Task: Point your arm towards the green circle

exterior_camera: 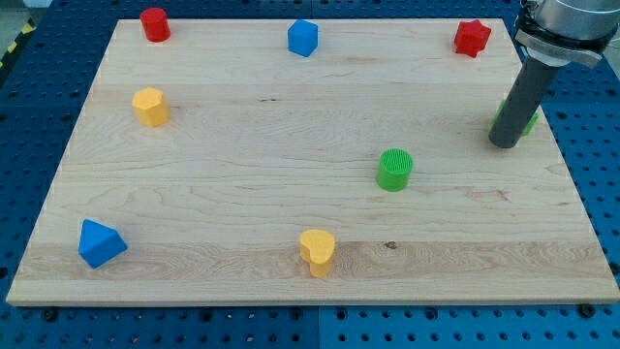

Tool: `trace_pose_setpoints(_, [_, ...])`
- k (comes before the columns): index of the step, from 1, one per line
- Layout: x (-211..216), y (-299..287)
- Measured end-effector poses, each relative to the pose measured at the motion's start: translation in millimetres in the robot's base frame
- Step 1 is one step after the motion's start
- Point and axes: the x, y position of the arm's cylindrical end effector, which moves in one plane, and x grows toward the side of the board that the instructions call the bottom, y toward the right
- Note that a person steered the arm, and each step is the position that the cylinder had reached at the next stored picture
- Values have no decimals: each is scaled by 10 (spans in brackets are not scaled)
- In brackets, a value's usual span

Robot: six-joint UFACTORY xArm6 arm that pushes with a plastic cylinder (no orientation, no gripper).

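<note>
Nearest: yellow heart (317, 251), below-left of green circle (394, 169) on counter (242, 145). Up-right of that circle, well apart: my tip (503, 144), hiding most of another green block (528, 121). No pincer fitted, so neither apart nor together. Probably needs sliding down-left.

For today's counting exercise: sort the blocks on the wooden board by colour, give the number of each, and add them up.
Red: 2, the cylinder and the star.
Blue: 2, the cube and the wedge.
Yellow: 2, the hexagon and the heart.
Green: 2, the green circle and a green block mostly hidden behind my tip.
Total: 8.
</note>
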Motion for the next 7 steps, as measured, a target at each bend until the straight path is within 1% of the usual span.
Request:
trace_pose_setpoints(3, [0, -159])
trace_pose_setpoints(4, [0, -390])
trace_pose_setpoints(5, [0, -875])
trace_pose_setpoints(6, [0, -1150])
trace_pose_setpoints(7, [0, -1163])
